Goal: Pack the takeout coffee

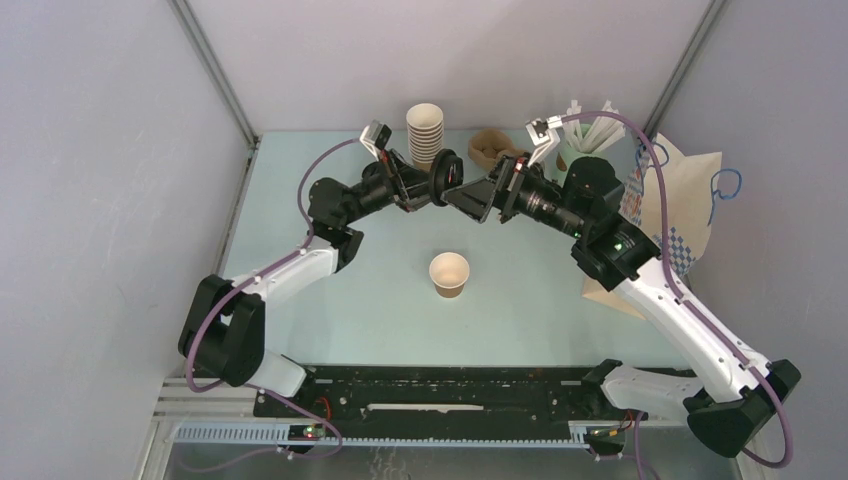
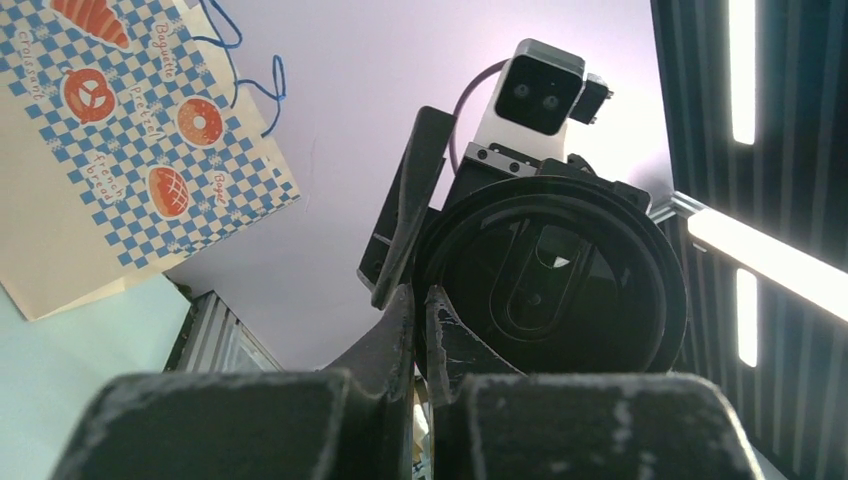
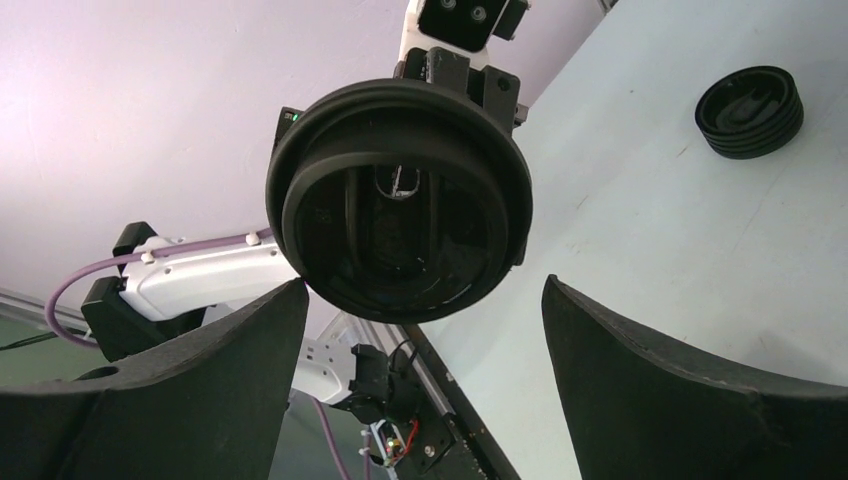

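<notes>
Two grippers meet above the table's [image 1: 330, 320] far half. The left gripper [image 2: 420, 300] pinches a black lid [image 3: 400, 200] by its rim, and the right gripper [image 3: 425, 285] faces it with jaws spread wide. The uncovered coffee cup [image 1: 449, 274] stands upright at the table's centre.

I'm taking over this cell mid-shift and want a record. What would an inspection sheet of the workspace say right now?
Surface: pale green table, no spills seen.
Job's things: takeout coffee upright, unlidded, alone mid-table.
Clutter: cup stack, brown pulp tray, cup of white straws, printed paper bag, stack of black lids.
Grippers: left gripper shut on the edge of a black lid, held in the air; right gripper open, facing it.
Cables: purple cables along both arms, no snag seen.
Surroundings: grey enclosure walls.
</notes>
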Available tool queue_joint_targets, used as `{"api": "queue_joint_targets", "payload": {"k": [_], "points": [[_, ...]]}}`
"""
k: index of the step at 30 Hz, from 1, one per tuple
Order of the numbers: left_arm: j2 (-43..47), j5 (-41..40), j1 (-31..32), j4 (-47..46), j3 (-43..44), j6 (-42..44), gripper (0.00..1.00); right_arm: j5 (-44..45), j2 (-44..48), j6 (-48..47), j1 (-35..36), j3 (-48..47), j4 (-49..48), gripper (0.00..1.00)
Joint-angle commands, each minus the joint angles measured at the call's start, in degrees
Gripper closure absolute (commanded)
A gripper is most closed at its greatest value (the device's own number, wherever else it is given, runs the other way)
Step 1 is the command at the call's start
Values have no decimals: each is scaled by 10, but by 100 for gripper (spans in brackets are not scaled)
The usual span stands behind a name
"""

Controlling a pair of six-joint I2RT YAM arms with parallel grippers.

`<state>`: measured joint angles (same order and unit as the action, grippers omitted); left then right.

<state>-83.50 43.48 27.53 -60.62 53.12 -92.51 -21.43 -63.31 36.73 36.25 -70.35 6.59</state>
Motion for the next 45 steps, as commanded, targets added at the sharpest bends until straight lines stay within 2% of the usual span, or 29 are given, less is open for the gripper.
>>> {"api": "queue_joint_targets", "payload": {"k": [1,9,15,18,23,28,32,36,37,40,41,45], "points": [[6,-3,4,24,-2,36,100,27,-4,-3,9,-37,-8,5],[5,-1,5,44,4,51,100,24,-10,4,10,-41,-20,7],[9,-2,6,45,2,52,100,25,-17,10,10,-41,-22,15],[12,-2,6,49,-1,56,100,34,-16,8,11,-41,-19,11],[17,-2,6,63,-2,66,100,47,-15,2,11,-41,-13,11],[21,-4,6,64,-3,67,100,57,-17,1,12,-41,-12,18],[24,-5,6,75,-3,75,100,62,-18,-1,14,-41,-12,19],[30,-9,6,91,-3,87,99,72,-17,-2,16,-41,-6,23],[32,-9,6,94,-4,92,96,75,-17,-3,16,-41,-3,24],[45,-18,4,107,-14,113,75,82,-15,-5,17,-41,6,27],[52,-20,4,124,-16,128,72,86,-15,-7,17,-41,10,28],[85,-37,-6,246,-28,214,55,92,-14,-12,17,-41,28,30]]}}
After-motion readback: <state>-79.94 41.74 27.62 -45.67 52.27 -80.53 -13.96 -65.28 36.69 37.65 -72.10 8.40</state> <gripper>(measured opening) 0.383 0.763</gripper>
